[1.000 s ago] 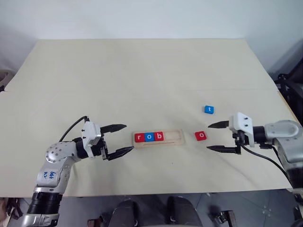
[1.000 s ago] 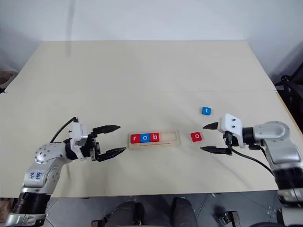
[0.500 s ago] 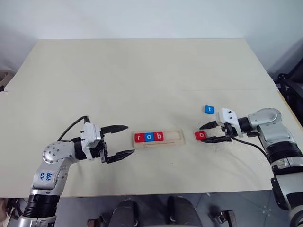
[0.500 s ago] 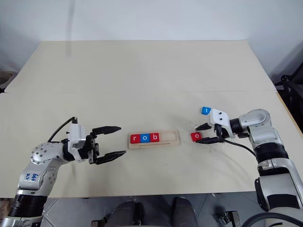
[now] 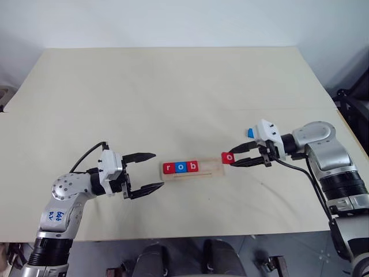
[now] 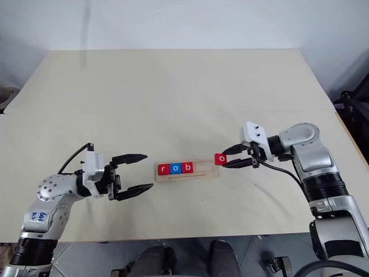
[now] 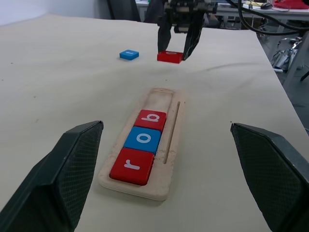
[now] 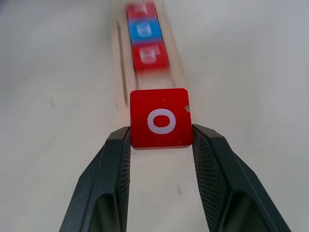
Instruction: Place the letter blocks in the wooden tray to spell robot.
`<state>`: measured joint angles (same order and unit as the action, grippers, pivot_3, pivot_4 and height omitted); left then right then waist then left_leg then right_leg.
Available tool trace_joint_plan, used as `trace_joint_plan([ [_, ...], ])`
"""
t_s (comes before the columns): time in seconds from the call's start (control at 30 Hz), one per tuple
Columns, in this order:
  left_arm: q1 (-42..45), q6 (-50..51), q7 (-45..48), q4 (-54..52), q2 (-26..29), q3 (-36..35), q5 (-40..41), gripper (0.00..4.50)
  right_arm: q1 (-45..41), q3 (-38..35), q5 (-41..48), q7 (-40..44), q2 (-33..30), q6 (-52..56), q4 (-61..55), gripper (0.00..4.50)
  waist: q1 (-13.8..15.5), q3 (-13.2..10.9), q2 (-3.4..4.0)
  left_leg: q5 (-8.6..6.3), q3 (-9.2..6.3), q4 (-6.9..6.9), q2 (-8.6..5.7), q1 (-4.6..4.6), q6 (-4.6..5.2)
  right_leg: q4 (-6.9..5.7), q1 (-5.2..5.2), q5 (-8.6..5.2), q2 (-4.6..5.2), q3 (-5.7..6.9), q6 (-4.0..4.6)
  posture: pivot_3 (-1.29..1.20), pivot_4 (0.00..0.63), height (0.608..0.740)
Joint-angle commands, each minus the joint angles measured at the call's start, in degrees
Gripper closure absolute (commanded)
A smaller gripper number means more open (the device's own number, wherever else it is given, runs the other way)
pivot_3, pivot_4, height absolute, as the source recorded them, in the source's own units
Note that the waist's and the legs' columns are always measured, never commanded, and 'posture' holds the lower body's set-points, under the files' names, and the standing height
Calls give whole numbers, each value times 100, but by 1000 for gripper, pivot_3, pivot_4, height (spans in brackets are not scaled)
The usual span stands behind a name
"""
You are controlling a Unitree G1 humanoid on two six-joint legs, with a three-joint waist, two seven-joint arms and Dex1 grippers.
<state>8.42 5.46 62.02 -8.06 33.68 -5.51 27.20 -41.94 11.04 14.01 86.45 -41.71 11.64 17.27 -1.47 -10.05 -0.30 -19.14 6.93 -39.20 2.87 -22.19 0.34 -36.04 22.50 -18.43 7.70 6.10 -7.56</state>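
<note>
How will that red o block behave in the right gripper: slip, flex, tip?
Likely stiff: the red o block keeps square edges between the right gripper fingers. Probably light, since it is carried off the table. It could pivot or slip: the fingers pinch only its near edge, and its faces look smooth.

White "r" on red block (image 5: 168,168), "o" on blue block (image 5: 181,167), "b" on red block (image 5: 194,167), all in wooden tray (image 5: 211,168). White "o" on red block (image 8: 161,117) pinched in my right gripper (image 8: 161,140). Handwritten marks on my left arm, unreadable.
</note>
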Motion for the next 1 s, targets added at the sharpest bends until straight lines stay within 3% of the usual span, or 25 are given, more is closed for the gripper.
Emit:
trace_joint_plan([
  [0.03, 73, -100, 25, 0, -45, 23, 36, 0, -224, 187, -118, -154, 205, 212, -381, 3057, -3, 0, 0, 0, 0, 0, 0, 0, 0, 0, 0, 0, 0, 0, 0, 0, 150, 740],
  [0.7, -83, -70, -110, -162, -96, 7, 37, 0, -482, 674, -788, -435, 857, -76, 66, 3057, -12, 0, 0, 0, 1, 0, -2, -2, -1, -3, 4, 0, -1, 0, 0, 0, 150, 740],
  [1.0, -95, -66, -134, -171, -72, -12, 53, 0, -420, 641, -833, -359, 808, -25, 33, 93, -11, 0, 0, 0, 1, 0, -2, -2, -1, -2, 3, 0, 0, 0, 0, 0, 150, 740],
])
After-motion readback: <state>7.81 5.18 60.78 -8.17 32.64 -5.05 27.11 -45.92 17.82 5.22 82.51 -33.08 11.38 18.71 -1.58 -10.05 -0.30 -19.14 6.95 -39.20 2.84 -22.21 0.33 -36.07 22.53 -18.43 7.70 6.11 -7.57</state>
